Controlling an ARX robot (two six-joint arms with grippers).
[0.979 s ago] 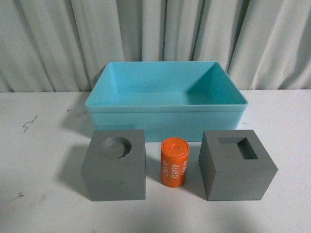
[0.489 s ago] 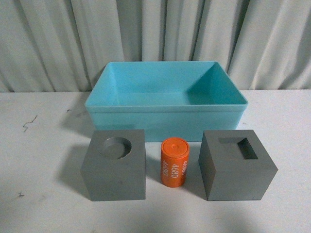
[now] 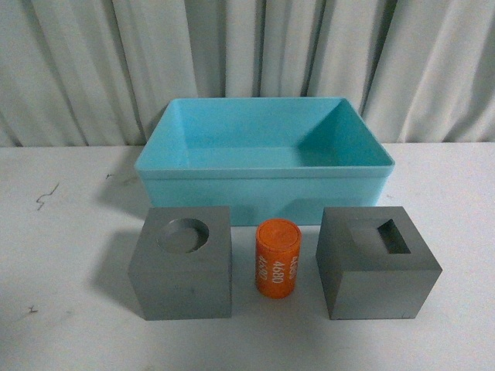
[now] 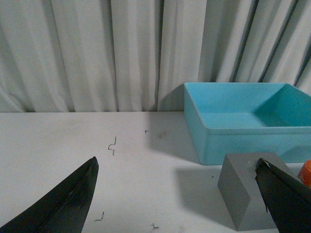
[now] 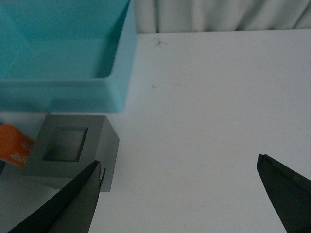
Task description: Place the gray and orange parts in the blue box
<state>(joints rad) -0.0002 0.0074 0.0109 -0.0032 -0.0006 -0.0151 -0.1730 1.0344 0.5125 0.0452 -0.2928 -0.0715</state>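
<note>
Orange cylinder (image 3: pixel 278 267) shows whole only from the front, while wrist views alone show left hand (image 4: pixel 176 159), right hand (image 5: pixel 178 159) spread

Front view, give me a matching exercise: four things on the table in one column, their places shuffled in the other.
1. matte gray cube with round recess
2. small orange cylinder
3. matte gray cube with square recess
4. shallow light-blue plastic bin

A. between the two cubes
B. behind the row
C. left end of the row
D. right end of the row

Pairs: 1-C, 2-A, 3-D, 4-B.
</note>
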